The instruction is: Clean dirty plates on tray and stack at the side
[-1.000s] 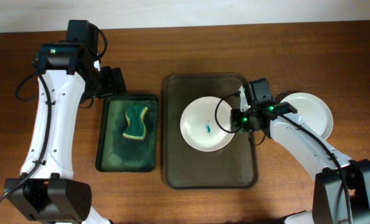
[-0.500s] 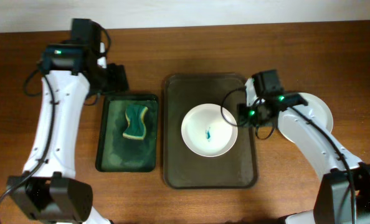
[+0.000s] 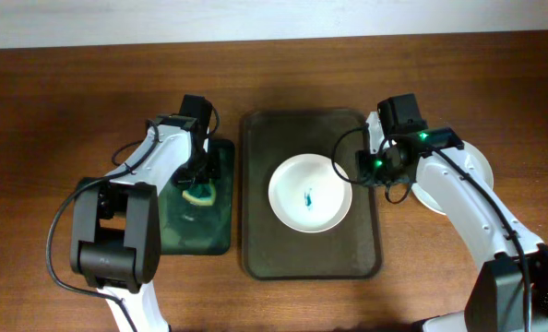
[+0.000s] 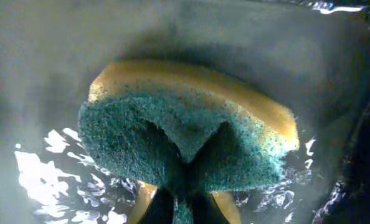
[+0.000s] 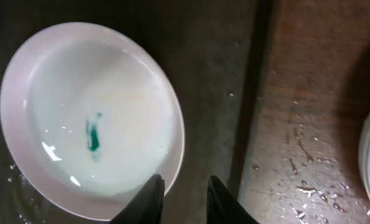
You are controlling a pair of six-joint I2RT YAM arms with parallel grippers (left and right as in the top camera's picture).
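Overhead, one white plate (image 3: 310, 193) with a small teal smear at its centre lies in the brown tray (image 3: 265, 249), with bare tray floor all around it, widest below. The right pincer (image 5: 184, 198) hangs narrowly parted and empty over the plate's rim, near the tray's right edge. Another plate (image 3: 480, 161) rests on the desk (image 3: 71, 111). The left pincer (image 4: 184, 211) pinches the sponge (image 4: 185, 137) in the green tray (image 3: 200, 231).
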